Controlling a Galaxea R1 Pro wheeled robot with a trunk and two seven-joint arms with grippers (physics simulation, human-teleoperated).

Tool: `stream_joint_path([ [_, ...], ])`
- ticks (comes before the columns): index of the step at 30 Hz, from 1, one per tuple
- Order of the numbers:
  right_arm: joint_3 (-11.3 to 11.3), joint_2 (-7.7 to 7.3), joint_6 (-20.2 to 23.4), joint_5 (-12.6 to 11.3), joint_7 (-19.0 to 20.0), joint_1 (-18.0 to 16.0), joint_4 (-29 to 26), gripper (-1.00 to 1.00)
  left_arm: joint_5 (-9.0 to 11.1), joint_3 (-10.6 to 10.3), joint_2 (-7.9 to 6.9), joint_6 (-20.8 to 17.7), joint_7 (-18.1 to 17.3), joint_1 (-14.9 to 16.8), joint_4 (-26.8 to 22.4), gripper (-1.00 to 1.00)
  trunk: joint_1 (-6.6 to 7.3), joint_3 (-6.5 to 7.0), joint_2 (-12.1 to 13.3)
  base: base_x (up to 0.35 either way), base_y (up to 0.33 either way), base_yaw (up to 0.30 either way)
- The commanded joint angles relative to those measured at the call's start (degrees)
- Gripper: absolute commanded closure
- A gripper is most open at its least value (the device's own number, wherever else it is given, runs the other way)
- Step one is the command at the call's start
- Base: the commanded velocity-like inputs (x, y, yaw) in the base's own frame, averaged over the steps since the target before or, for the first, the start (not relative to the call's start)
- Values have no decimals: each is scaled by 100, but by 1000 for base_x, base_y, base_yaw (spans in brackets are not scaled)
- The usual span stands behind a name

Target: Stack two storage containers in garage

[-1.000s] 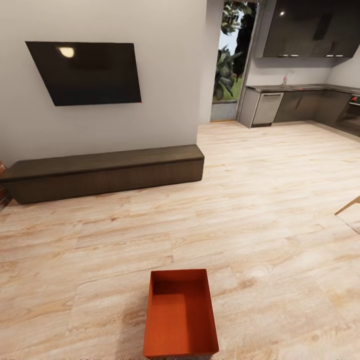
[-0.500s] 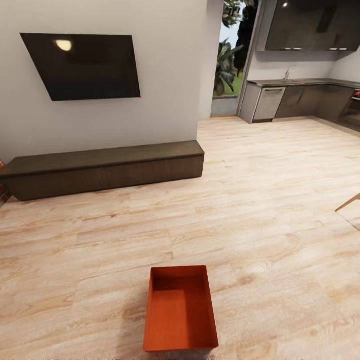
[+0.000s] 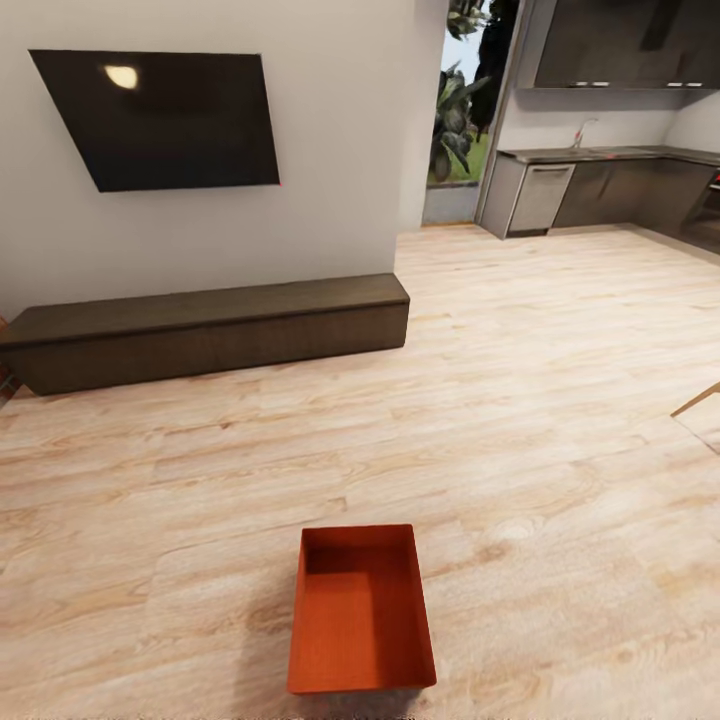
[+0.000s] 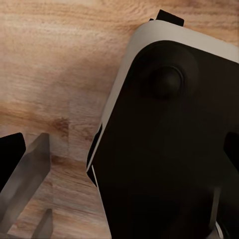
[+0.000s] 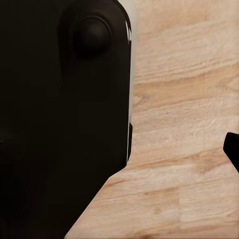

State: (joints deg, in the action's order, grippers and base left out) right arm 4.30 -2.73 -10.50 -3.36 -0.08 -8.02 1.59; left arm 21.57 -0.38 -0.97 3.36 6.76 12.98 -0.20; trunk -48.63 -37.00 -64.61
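Note:
One orange-red open-top storage container [image 3: 361,610] sits empty on the pale wood-plank floor [image 3: 540,440] of the living room, low in the middle of the head view. The second container is out of view. In the left wrist view a translucent finger [image 4: 27,179] of my left gripper hangs over the wood floor beside the robot's black and white body [image 4: 169,134]. A dark finger tip [image 5: 232,149] of my right gripper pokes in at the edge of the right wrist view, over bare planks. Neither gripper holds anything that I can see.
A long low dark-brown cabinet [image 3: 210,328] runs along the wall under a black TV [image 3: 160,118]. Behind to the right lies the kitchen with grey cabinets [image 3: 600,190] and a doorway with plants [image 3: 455,120]. A pale wooden leg [image 3: 697,400] juts in at the right.
The whole head picture has slid slightly upward, so the camera has moved. The container stays where it was on the floor.

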Motion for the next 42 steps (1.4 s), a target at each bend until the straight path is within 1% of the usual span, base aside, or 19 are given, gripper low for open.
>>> stream_joint_path([
  [1, 45, 0, -32, -36, -1, -6, 17, -100, 24, -6, 1, 16, 9, 2, 2, -100, 0, -13, -3, 0, 0, 0],
  [42, 39, 0, -50, -38, -1, -6, 17, -100, 40, -9, -17, 13, 9, 2, 2, -100, 0, -389, -3, 0, 0, 0],
])
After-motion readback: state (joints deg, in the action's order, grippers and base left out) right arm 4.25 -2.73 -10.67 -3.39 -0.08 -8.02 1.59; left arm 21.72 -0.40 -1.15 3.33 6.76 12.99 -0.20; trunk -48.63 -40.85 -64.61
